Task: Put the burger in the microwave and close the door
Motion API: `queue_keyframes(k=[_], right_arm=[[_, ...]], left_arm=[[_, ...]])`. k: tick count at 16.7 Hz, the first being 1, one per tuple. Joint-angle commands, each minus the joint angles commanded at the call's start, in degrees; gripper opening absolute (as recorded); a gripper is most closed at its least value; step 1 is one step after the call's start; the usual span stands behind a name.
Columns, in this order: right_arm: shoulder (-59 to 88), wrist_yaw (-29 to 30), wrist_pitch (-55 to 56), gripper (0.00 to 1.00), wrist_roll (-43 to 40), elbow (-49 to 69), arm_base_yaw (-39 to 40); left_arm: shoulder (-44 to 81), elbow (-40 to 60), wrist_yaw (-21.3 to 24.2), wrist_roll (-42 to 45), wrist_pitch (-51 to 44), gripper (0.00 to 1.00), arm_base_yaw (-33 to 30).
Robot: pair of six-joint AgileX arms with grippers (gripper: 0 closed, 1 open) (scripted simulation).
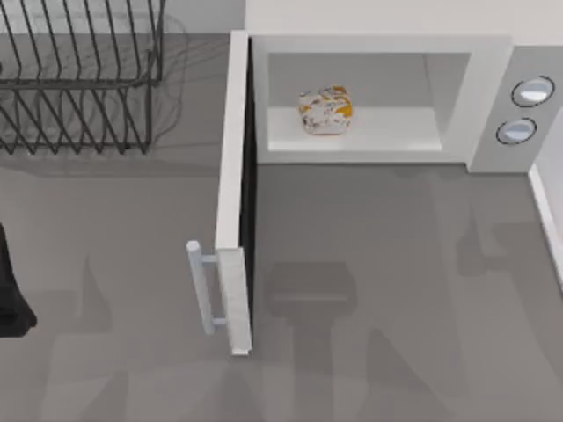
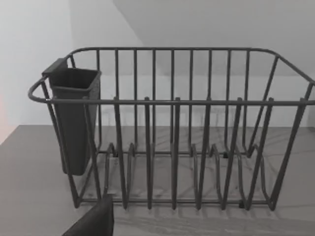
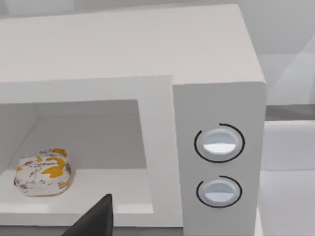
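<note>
One risk remains: the door (image 1: 234,193), wide open, could be missed or under-pushed, leaving the burger (image 1: 326,110) unenclosed; gripper states cannot be told.

Flat grey table (image 1: 369,290) carries 2 things: large white boxy microwave (image 1: 493,97) at far right w/ its door swung open, and black wire dish rack (image 1: 79,79) at far left, just ahead of left arm's wrist.

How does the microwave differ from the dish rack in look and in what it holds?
The microwave is a white closed box with solid walls; the dish rack is dark open wire. The microwave holds the burger in its cavity; the rack's slots hold no dishes, just a dark cup at one end. Both stand at the table's far edge.
</note>
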Motion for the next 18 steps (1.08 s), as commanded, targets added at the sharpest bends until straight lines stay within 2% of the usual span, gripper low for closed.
queue_keyframes(k=[4,7,10,15,18], right_arm=[[-21.0,-7.3,0.0,1.0,-4.4,-12.7,-10.4],[-30.5,-11.6,0.0,1.0,-7.0,-20.0,-16.3],[-34.6,-13.6,0.0,1.0,-8.2,-23.6,-19.1],[-34.7,-13.7,0.0,1.0,-8.3,-23.7,-19.2],[-34.7,-13.7,0.0,1.0,-8.3,-23.7,-19.2]], left_arm=[[0.0,0.0,0.0,0.0,0.0,1.0,0.0],[0.0,0.0,0.0,0.0,0.0,1.0,0.0],[0.0,0.0,0.0,0.0,0.0,1.0,0.0],[0.0,0.0,0.0,0.0,0.0,1.0,0.0],[0.0,0.0,0.0,0.0,0.0,0.77,0.0]])
